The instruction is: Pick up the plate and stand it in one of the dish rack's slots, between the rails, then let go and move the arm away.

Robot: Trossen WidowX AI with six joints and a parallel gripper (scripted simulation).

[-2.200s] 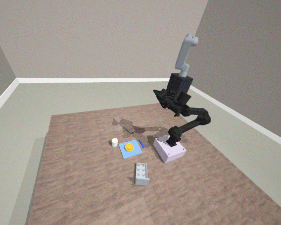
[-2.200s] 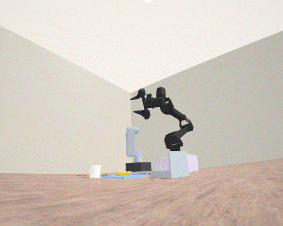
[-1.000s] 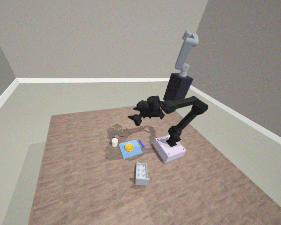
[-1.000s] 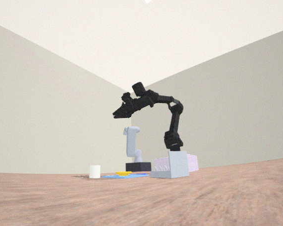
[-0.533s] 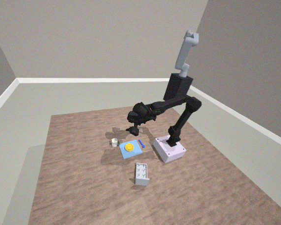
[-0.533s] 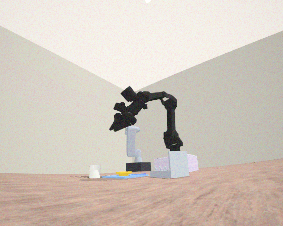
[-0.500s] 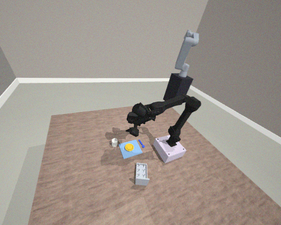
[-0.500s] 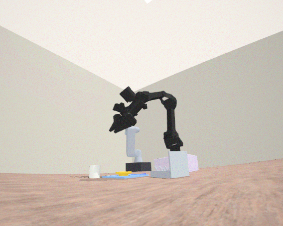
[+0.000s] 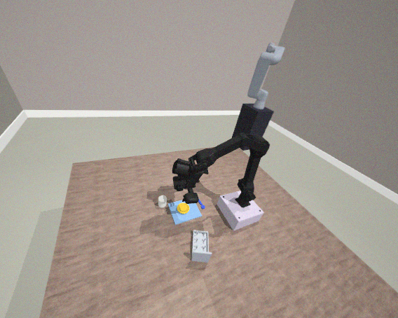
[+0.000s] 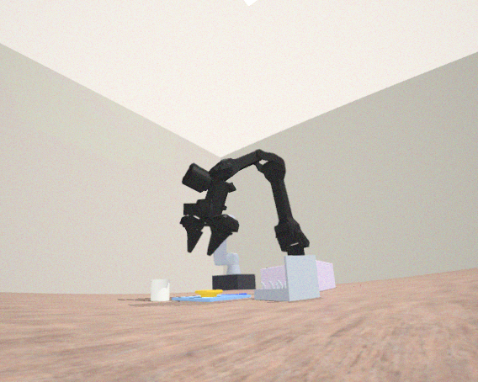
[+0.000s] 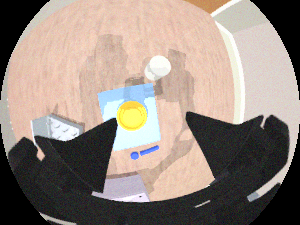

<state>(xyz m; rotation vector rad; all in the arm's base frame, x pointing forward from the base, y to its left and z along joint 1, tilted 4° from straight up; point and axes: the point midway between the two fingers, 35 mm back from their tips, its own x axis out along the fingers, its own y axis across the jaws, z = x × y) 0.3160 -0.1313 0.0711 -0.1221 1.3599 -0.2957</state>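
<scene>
nearest in the top view, a pale grey rectangular dish rack stands on the brown wood-grained table top, a tall panel at one end and short prongs in rows along its floor; no plate is seated in its slots. behind it, a thin light-blue rectangular board lies flat. the subject item, a small round yellow plate, rests on this board, lying flat and well apart from the rack. a white cylindrical cup stands upright near one side of the board; a small blue spoon-like utensil lies beside another. a pale lilac box-shaped base carries the black jointed arm, which arches over toward the board. its black gripper points downward above the work area, fingers wide apart, nothing held, and not touching the plate. farther off, a dark block supports a blue-grey jointed arm. beyond are plain walls.
</scene>
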